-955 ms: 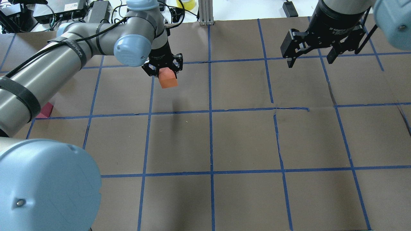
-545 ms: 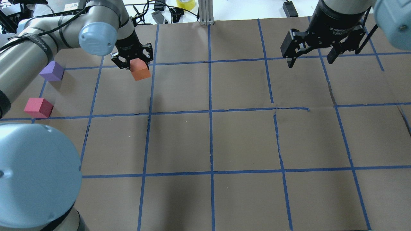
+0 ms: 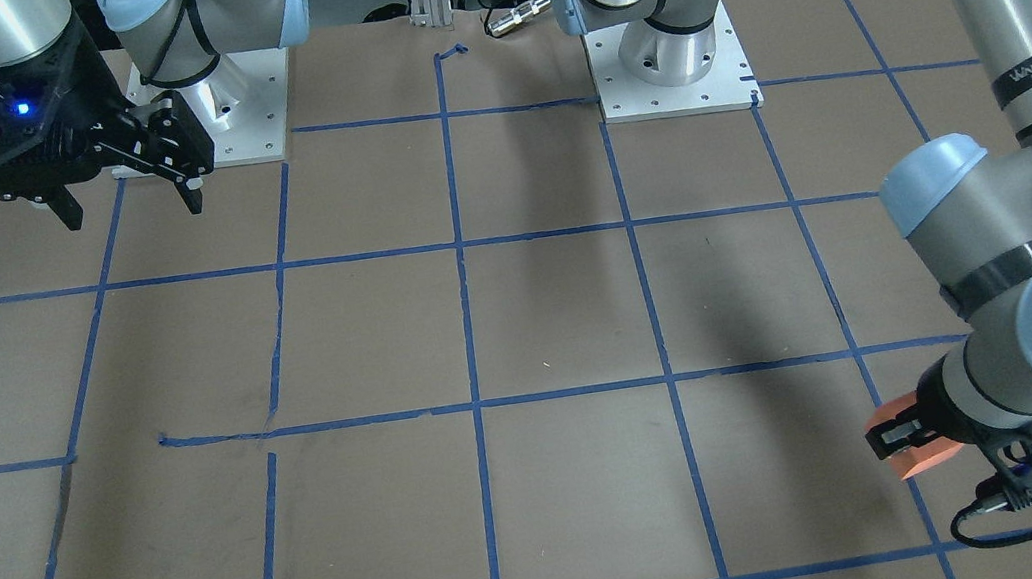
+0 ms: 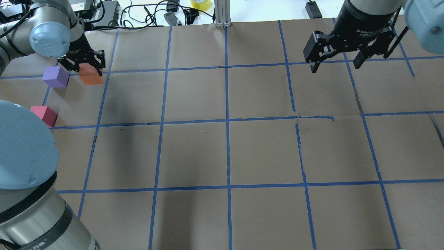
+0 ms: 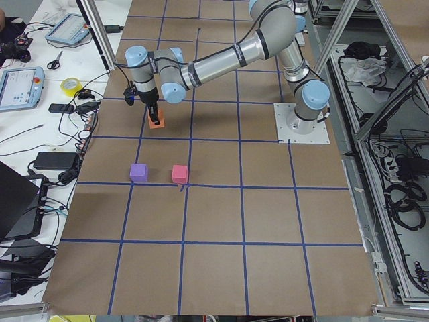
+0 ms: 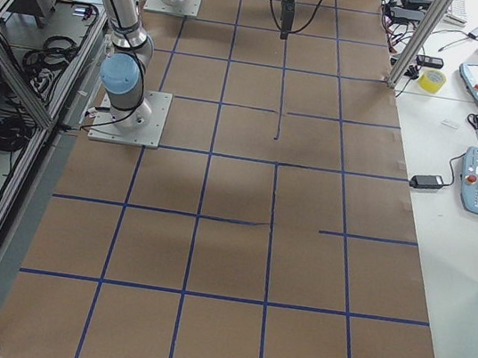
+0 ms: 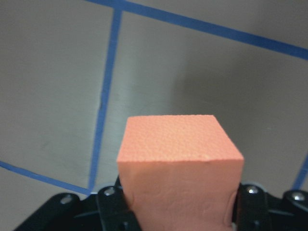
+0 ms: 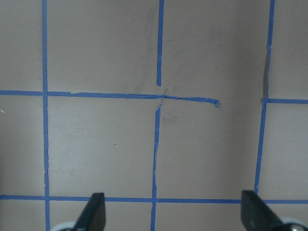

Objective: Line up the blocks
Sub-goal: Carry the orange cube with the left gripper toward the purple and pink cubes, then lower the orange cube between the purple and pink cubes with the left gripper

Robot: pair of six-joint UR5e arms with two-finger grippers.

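Observation:
My left gripper is shut on the orange block and holds it low over the brown table, just right of the purple block. The orange block fills the lower middle of the left wrist view. The red block lies nearer to me, partly behind my left arm. In the exterior left view the orange block is beyond the purple and red blocks, which sit side by side. My right gripper hangs open and empty over the far right; its fingers frame bare table.
Blue tape lines divide the brown table cover into squares. Cables, power bricks and a yellow tape roll lie beyond the far edge, beside an aluminium post. My left arm's shoulder blocks the near left corner.
My left arm has swung left with the orange block, from the table's middle-left to beside the purple block. The purple and red blocks came into view. The right arm stayed still.

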